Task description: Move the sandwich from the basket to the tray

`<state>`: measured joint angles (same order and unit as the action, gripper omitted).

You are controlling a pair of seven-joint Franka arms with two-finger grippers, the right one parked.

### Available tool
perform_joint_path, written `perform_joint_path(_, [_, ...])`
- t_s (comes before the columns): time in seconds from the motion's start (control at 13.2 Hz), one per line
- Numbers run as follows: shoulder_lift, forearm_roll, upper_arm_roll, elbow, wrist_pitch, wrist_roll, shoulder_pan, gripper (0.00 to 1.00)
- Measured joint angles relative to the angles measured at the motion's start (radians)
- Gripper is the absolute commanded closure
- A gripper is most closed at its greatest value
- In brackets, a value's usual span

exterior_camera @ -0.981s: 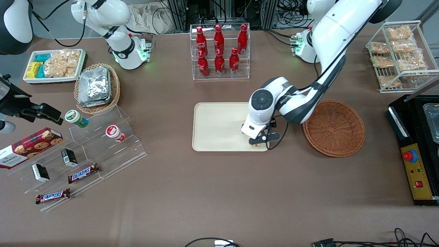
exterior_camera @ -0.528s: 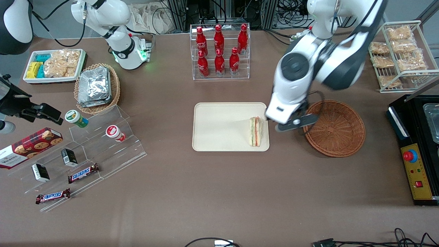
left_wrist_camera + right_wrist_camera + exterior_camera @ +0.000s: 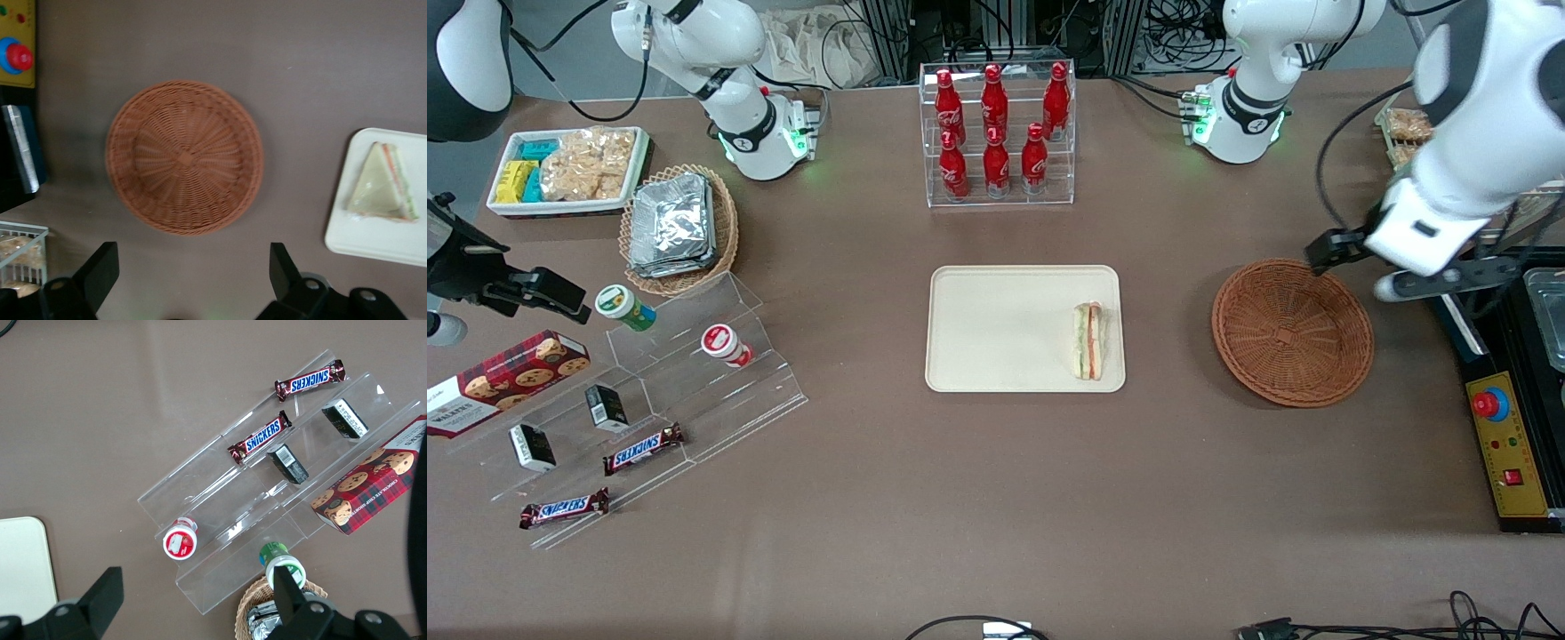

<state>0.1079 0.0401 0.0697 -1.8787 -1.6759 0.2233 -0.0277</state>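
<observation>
Beige tray (image 3: 996, 329) carrying the sandwich (image 3: 1089, 341) now, standing on its side, filling up, at the edge nearest the wicker basket (image 3: 1292, 332) (basket bare). Placing step done, by the look of it; only a retreat to rest remaining. End effector (image 3: 190, 280) spread wide, holding nothing, high above the bench past the basket at the working arm's end. Half a second back: hanging between tray and basket, just beside the sandwich.

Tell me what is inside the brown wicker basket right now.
Nothing: the basket shows only bare weave. The sandwich is on the tray. The tool is open above the table beside the basket. Nothing is covered.
</observation>
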Motion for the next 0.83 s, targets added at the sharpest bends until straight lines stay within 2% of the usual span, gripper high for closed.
perform_joint_path(0.3, [0.095, -0.013, -0.072, -0.06, -0.001, -0.096, -0.002, 0.0])
perform_joint_path(0.83, [0.1, -0.016, -0.078, -0.05, 0.001, -0.109, -0.006, 0.0])
